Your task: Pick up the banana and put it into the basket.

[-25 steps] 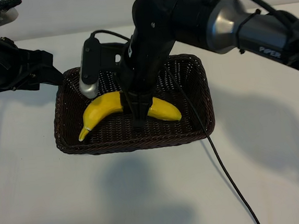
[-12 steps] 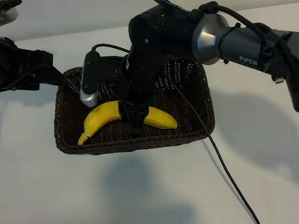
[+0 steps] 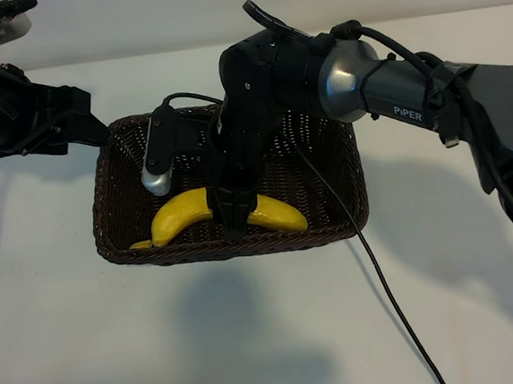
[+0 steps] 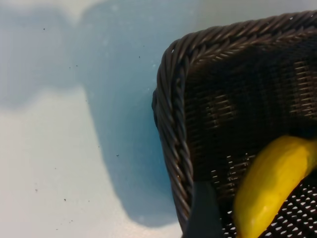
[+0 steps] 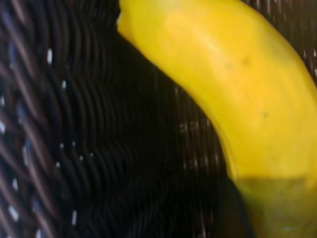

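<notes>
The yellow banana [image 3: 182, 213] lies low inside the dark brown woven basket [image 3: 199, 248], close to its front wall. My right gripper [image 3: 234, 221] reaches down into the basket from above and is shut on the banana's middle, one finger on each side. The right wrist view is filled by the banana [image 5: 233, 84] against the basket weave [image 5: 99, 148]. My left gripper [image 3: 84, 126] hangs open just outside the basket's back left corner. Its wrist view shows the braided rim [image 4: 171, 114], one end of the banana [image 4: 270, 188] and one dark fingertip [image 4: 202, 213].
The basket stands on a plain white table. A black cable [image 3: 386, 288] trails from the right arm across the table toward the front right. The silver wrist camera [image 3: 156, 156] hangs over the basket's left half.
My right gripper has lowered the banana deeper into the basket and toward its front wall. The left arm has stayed still.
</notes>
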Action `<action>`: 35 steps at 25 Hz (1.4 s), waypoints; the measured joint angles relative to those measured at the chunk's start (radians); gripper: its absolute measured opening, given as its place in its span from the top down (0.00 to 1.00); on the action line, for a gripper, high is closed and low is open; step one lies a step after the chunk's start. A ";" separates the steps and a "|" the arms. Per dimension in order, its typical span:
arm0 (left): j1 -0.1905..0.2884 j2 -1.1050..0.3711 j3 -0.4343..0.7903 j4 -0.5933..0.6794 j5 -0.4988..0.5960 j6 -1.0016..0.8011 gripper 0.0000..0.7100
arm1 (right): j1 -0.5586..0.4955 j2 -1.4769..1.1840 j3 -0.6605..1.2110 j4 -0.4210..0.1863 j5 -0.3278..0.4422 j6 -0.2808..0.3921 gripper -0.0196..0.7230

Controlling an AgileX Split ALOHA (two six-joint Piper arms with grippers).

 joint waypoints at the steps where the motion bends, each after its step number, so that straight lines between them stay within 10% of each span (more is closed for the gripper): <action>1: 0.000 0.000 0.000 0.000 0.000 0.000 0.19 | 0.000 0.000 0.000 0.000 0.000 0.001 0.41; 10: 0.000 0.000 0.000 0.000 0.000 0.018 0.19 | 0.000 0.000 -0.001 0.000 0.003 0.036 0.40; 18: 0.000 0.000 0.000 0.000 0.000 0.021 0.19 | 0.001 -0.026 -0.019 -0.013 0.024 0.068 0.07; 35: 0.000 0.000 0.000 0.000 -0.004 0.023 0.19 | 0.001 -0.042 -0.170 -0.225 0.182 0.281 0.13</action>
